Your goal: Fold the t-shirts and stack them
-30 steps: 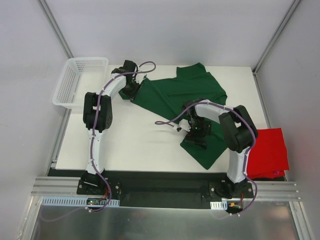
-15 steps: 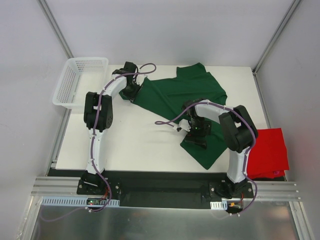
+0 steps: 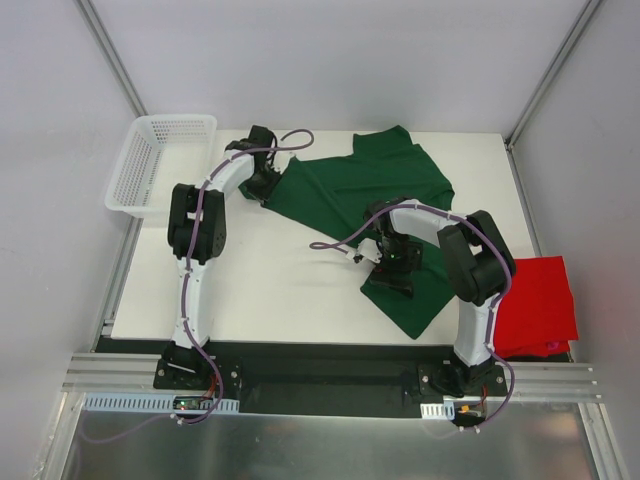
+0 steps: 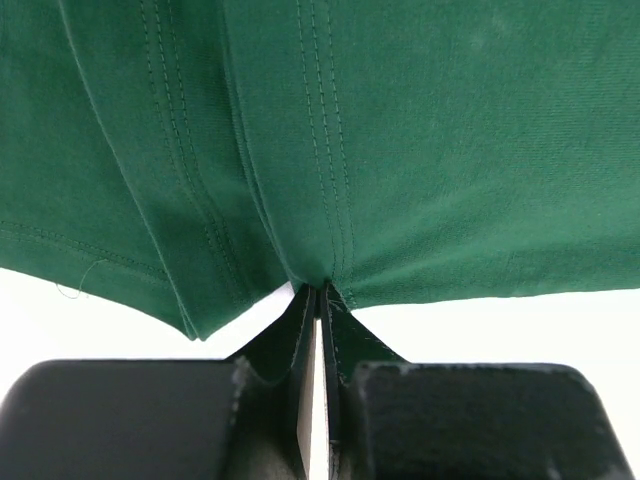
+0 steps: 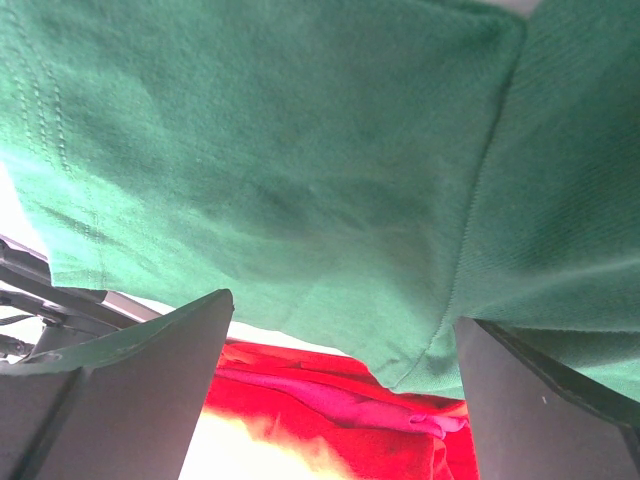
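The dark green t-shirt lies spread over the middle and right of the white table. My left gripper sits at the shirt's far left corner. In the left wrist view this gripper is shut, pinching a stitched edge of the green t-shirt. My right gripper hovers over the shirt's near part, with its jaws wide open. In the right wrist view the green t-shirt fills the space above the right gripper, and nothing is held. The red t-shirt lies crumpled past the table's right edge, and the red t-shirt also shows beside the green cloth.
A white mesh basket stands at the table's far left corner. Grey walls close in the sides and back. A metal rail with the arm bases runs along the near edge.
The left gripper's jaws have closed on the green shirt's edge. Neither arm has visibly shifted, and the right gripper stays open.
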Available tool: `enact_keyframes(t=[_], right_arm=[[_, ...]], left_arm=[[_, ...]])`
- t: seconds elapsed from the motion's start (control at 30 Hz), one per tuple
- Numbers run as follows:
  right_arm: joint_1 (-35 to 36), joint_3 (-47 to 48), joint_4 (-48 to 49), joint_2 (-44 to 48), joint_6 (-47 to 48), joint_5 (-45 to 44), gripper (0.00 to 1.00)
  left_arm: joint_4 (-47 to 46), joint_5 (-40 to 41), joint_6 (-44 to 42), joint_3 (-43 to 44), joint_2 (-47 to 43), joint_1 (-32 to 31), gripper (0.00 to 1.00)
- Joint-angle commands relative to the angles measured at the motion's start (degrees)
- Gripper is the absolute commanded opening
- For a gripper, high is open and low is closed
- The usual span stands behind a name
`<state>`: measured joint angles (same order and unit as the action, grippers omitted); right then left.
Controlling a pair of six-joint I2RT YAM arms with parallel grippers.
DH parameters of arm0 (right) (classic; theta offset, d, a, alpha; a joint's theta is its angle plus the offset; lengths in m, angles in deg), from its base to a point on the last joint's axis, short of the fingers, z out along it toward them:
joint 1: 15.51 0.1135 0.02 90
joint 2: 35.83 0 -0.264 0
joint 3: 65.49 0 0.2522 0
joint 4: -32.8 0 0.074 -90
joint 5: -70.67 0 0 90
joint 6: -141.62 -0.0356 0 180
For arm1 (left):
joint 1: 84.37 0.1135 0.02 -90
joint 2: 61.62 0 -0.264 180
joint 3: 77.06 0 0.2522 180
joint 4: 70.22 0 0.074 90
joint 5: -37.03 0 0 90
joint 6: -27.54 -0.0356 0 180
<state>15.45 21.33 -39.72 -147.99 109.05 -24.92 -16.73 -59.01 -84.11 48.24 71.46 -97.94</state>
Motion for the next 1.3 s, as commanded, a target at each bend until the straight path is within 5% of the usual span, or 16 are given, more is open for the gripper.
enact_keyframes(t=[0.0,0.63,1.27], right_arm=[[0.24,-0.46,-1.71,-0.43,-0.56,3.48,0.96],[0.15,0.77,-0.48,-2.01,-1.35,-0.91,0.96],[-5.56,10.69,0.49,-1.22,-4.25,-4.44,0.96]], left_arm=[[1.67,0.42,-1.02,-3.17,-6.93,-1.11,0.0],[12.12,7.53,0.82,-34.54,-40.08,-5.95,0.0],[27.16,-0.1,5.83,-44.39,-55.54,-11.66,0.0]])
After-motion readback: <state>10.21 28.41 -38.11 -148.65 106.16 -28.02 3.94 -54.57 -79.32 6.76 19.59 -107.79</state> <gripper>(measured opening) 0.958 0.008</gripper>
